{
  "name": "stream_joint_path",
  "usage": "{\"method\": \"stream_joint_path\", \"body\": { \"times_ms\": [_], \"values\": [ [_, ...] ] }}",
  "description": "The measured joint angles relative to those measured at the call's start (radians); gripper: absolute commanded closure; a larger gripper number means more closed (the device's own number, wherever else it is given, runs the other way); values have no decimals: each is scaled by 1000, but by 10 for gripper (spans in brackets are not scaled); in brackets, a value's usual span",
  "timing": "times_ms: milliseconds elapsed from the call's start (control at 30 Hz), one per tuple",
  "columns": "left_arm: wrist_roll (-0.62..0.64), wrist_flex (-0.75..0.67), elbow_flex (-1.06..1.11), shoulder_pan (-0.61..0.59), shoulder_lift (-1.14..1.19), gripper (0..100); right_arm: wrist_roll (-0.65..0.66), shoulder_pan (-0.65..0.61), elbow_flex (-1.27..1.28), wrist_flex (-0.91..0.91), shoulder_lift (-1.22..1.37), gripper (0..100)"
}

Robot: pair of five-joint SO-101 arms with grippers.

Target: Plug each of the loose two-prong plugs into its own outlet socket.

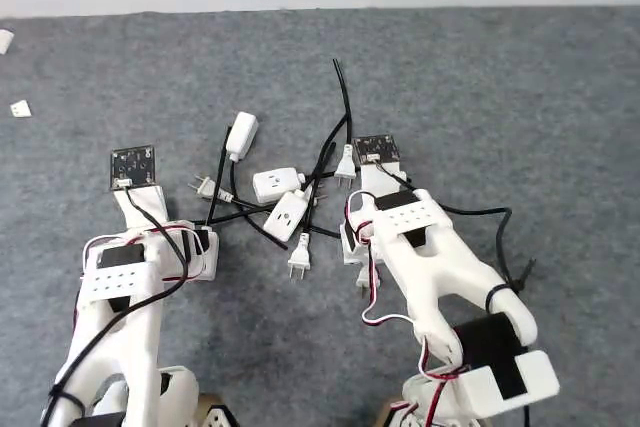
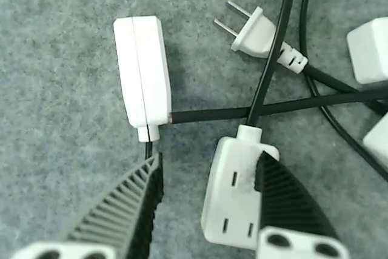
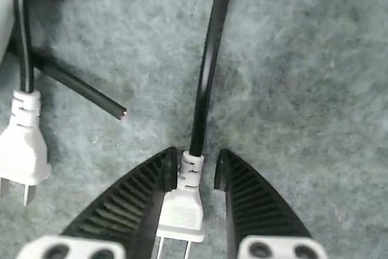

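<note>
A grey short-piled carpet (image 1: 520,97) covers the table up to a pale wall along the top of the frame. The white plastic left arm (image 1: 120,307) rises from the lower left corner and the white plastic right arm (image 1: 430,267) from the lower right; each is strung with red, white and black wiring. Between them, at the centre of the frame, black rubber cords (image 1: 345,107) cross in a loose tangle.

In that tangle a white oblong cord-end block (image 1: 241,135) lies upper left of centre; a white middle socket block (image 1: 277,184) and a white lower socket block (image 1: 288,215) lie just beside each other at centre. Three white two-prong plugs lie loose on the carpet: a left plug (image 1: 205,187) left of centre, a right plug (image 1: 345,165) right of centre, and a low plug (image 1: 298,259) below the blocks.

In the left wrist view the left gripper (image 2: 208,162) has its dark ribbed fingers spread wide. A slotted white socket block (image 2: 233,192) lies between them, against one finger (image 2: 285,204) and apart from the other (image 2: 133,210); beyond lie a seamed white block (image 2: 142,77) and a bare-pronged white plug (image 2: 254,28).

In the right wrist view the right gripper (image 3: 195,154) has its fingers narrowly parted astride a small white two-prong plug (image 3: 180,210); one finger (image 3: 139,204) touches the plug's neck, the other (image 3: 254,210) stands just apart. A second flat-lying white plug (image 3: 24,156) lies near; a cut cord end (image 3: 118,112) shows copper.
</note>
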Motion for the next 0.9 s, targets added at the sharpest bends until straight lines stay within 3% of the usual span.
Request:
{"method": "stream_joint_path", "body": {
  "times_ms": [167, 533, 900],
  "values": [
    [0, 0, 0, 0, 0, 769, 0, 2, -3, 0, 5, 995],
    [0, 0, 0, 0, 0, 771, 25, 20, -12, 41, 5, 991],
    [-5, 41, -2, 83, 0, 768, 28, 100, 120, 11, -275, 991]
  ]
}}
